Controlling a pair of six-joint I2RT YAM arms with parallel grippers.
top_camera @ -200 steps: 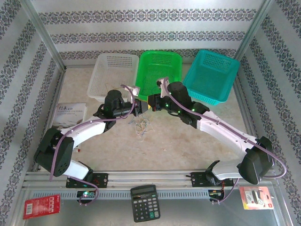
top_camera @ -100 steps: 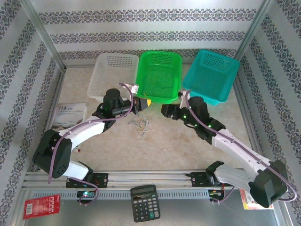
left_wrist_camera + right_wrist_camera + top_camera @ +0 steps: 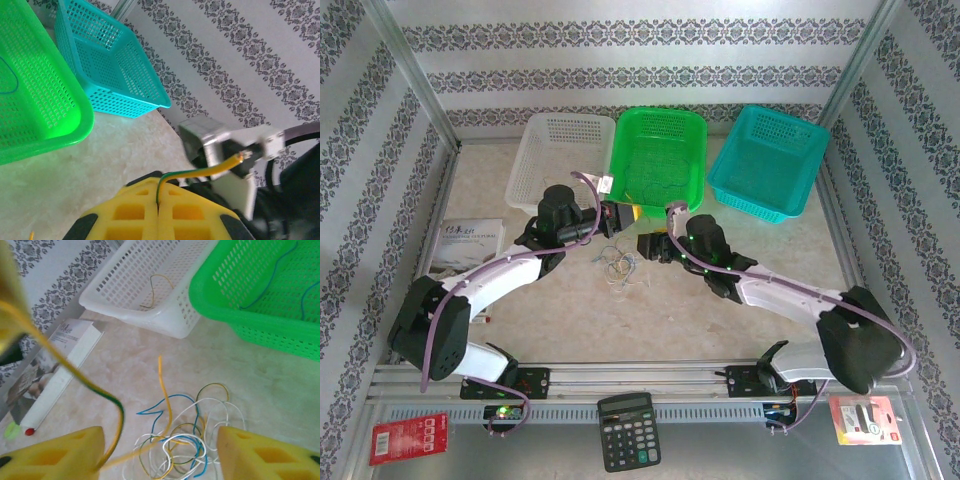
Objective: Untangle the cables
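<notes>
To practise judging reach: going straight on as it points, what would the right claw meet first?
Probably the yellow-green cable hanging from the left claw, just ahead of the open right claw; depth is unclear.

White basket, green basket and teal basket side by side, booklet at left, calculator at near edge

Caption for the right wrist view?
The right gripper, open, frames a tangle of thin blue, white and yellow cables on a beige table, near a white basket and a green basket.

Robot test cell: aluminium frame, patterned wall panels, mounting rail.
</notes>
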